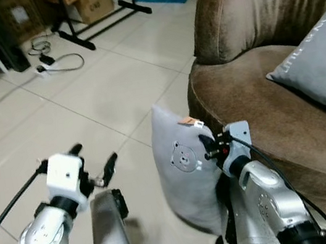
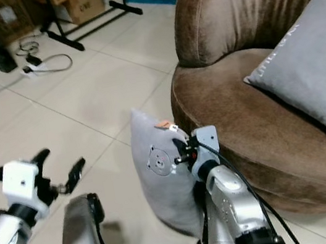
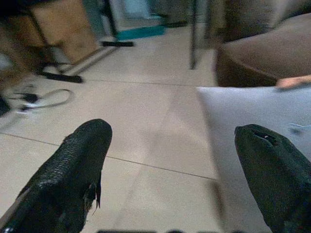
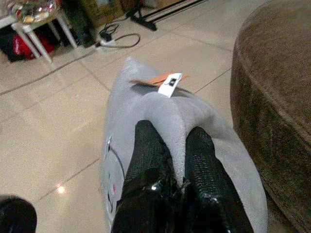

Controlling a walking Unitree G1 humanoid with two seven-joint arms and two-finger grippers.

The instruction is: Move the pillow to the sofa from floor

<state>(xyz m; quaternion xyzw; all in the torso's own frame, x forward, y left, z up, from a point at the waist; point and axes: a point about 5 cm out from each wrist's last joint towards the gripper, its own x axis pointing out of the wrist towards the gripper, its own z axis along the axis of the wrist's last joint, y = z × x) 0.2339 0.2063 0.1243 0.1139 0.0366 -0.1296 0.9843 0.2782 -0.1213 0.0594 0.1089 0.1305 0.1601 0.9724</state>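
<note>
Lifting step: right gripper [image 4: 167,148] jaws clamped on grey pillow [image 1: 186,168] beside brown sofa [image 1: 263,124]; left gripper [image 3: 170,160] jaws apart. Next, probably raise and carry right onto the seat.

The grey pillow [image 4: 160,126] is soft matt cloth with a fine nap, printed with a pale round emblem and carrying a small paper or fabric tag [image 4: 169,80] at its top seam. The right gripper [image 4: 177,160] has black fingers of textured, faintly shiny rubber or plastic, its jaws pinching a fold of the cloth. The left gripper [image 1: 95,164] has the same pebbled black fingers [image 3: 73,165]. Both arms are brushed silver metal with a white plastic wrist housing on the left and a grey one on the right. The sofa [image 1: 239,15] is brown velvety plush, matt. A second grey cushion [image 2: 311,72] on it looks like woven cloth. The floor [image 1: 83,91] is glossy pale tile.
</note>
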